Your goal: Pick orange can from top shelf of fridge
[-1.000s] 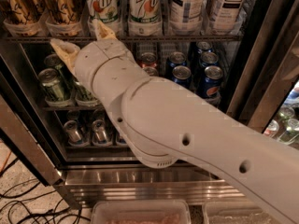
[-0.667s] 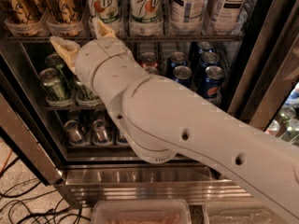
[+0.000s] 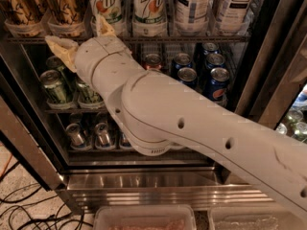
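camera view: the task is at the approach stage and nothing has been grasped yet. the tall coppery-orange can with dark cursive lettering (image 3: 65, 3) stands upright in its clear plastic cup on the thin dark wire top shelf (image 3: 192, 39) of the stainless-steel glass-door drinks fridge (image 3: 158, 186), in the upper left of the frame, with a second can like it further left. the gripper (image 3: 76, 35) on the white arm sits just below and a little right of that can, at the level of the shelf's front rail. its two pale yellowish fingers (image 3: 60, 48) are spread apart and hold nothing. one points to the left edge, and the other points up in front of a white-and-green 7up can (image 3: 109, 6). still to do, by my reading: rise to can height, close around the can, then lift it out.

against the frame from a second ago, the gripper has edged slightly left, towards the orange can. the cans themselves have not shifted.
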{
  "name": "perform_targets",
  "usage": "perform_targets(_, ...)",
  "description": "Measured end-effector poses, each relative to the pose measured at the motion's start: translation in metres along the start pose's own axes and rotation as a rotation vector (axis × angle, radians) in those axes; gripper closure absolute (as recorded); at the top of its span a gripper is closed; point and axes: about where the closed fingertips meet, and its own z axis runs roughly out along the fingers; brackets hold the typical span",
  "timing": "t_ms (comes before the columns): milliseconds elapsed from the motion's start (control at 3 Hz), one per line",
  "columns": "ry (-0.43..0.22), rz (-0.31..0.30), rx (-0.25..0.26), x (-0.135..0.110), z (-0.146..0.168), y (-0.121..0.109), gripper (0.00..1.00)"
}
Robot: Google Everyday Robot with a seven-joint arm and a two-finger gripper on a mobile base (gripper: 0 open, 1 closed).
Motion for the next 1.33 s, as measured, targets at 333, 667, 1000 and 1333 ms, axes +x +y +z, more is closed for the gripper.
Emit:
perform_targets(333, -0.013, 0.014, -0.002, 0.000, 0.012, -0.004, 0.26)
perform_targets(667, -0.031, 0.019, -0.008, -0.003, 0.022, -0.006, 0.29)
perform_targets(1000, -0.044, 0.015, -0.021, -0.008, 0.033, -0.007, 0.29)
perform_targets(1333, -0.044, 0.018, -0.035, -0.009, 0.043, -0.007, 0.29)
